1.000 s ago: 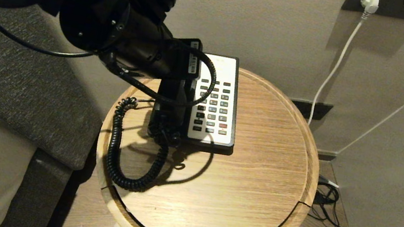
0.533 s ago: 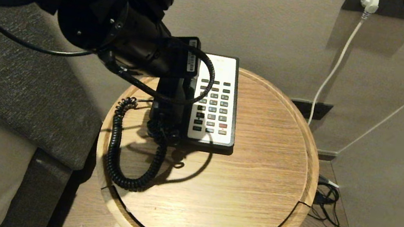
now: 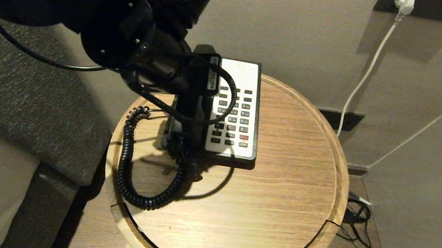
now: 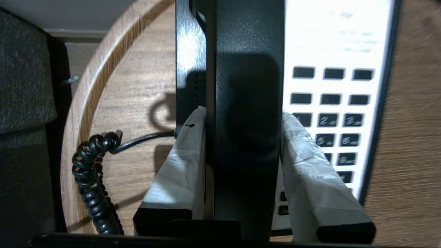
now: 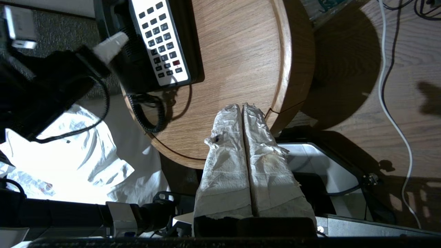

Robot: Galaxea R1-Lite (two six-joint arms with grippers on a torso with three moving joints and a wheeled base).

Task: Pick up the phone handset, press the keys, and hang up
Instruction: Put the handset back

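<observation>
Your left gripper (image 4: 243,151) was clamped on the handset (image 4: 246,103), one taped finger (image 4: 179,162) against each long side of the black bar. In the left wrist view the handset ran straight between those fingers, and the keys (image 4: 327,120) lay just beside it on the white faceplate of the base (image 3: 237,113). From the head view, your left arm came in from the upper left and covered most of the handset (image 3: 190,114); only its lower part showed beneath the wrist, over the left side of the base. Whether it was seated in the cradle or lifted clear, you could not tell from these views.

The coiled cord (image 3: 128,157) dropped from the handset's near end, looped forward across the round wooden table (image 3: 261,204) and curled back toward the table's left edge.

Your right gripper (image 5: 244,113) hung over the table's near edge, well apart from the phone, its two wrapped fingers pressed together with nothing between them. The keys (image 5: 162,38), one of them red, were uncovered in that view.

A white cable (image 3: 366,72) ran down the wall from a plug (image 3: 404,1) behind the table.
</observation>
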